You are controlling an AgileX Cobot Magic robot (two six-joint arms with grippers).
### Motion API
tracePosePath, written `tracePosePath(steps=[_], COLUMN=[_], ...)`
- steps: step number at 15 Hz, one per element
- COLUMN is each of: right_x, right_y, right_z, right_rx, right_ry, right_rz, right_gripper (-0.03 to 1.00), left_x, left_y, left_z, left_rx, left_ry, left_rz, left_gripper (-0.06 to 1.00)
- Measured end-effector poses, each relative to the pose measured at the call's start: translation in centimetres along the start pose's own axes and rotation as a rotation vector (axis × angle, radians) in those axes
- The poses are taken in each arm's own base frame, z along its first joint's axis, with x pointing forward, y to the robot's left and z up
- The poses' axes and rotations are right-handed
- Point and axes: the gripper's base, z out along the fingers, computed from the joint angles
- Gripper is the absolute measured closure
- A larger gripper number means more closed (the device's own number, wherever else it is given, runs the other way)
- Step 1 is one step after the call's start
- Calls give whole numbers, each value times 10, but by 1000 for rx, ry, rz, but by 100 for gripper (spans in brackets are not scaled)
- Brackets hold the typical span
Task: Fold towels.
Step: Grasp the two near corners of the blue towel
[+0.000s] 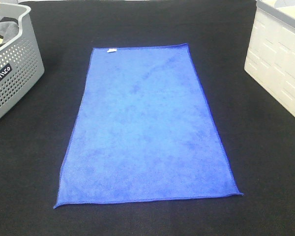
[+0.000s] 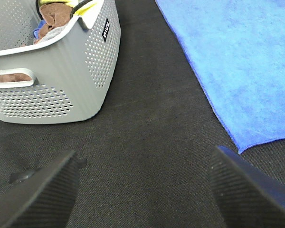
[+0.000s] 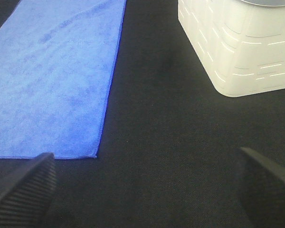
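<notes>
A royal-blue fuzzy towel lies spread flat on the black table, long side running away from me, with a small white tag at its far edge. Neither gripper shows in the exterior high view. In the left wrist view my left gripper is open and empty above bare black cloth, with a near corner of the towel beside it. In the right wrist view my right gripper is open and empty, with the towel's other near corner beside it.
A grey perforated laundry basket holding other cloths stands at the far left; it also shows in the left wrist view. A white patterned bin stands at the far right, seen too in the right wrist view.
</notes>
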Motion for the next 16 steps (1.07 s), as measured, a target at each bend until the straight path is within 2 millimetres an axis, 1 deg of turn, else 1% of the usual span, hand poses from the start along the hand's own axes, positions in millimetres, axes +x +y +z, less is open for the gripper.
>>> tracePosePath(steps=[9, 10, 11, 12, 13, 14, 16], right_x=[0, 0, 0, -4, -8, -13, -22], right_y=[0, 0, 0, 0, -1, -2, -3], right_z=[0, 0, 0, 5, 12, 19, 40], right_rx=[0, 0, 0, 0, 0, 1, 2], right_ry=[0, 0, 1, 30, 73, 115, 239], right_rz=[0, 2, 14, 45, 63, 79, 96], right_gripper=[2, 2, 2, 2, 2, 2, 2], left_x=[-1, -5, -12, -20, -25, -28, -35], left_y=[0, 0, 1, 1, 1, 1, -3], left_z=[-1, -3, -4, -4, -1, 9, 33], left_rx=[-1, -1, -5, -4, 9, 34, 115], left_ry=[-9, -49, -122, -214, -236, -222, -124], left_rz=[-9, -30, -53, -91, -114, -152, -261], left_gripper=[22, 22, 22, 22, 22, 22, 22])
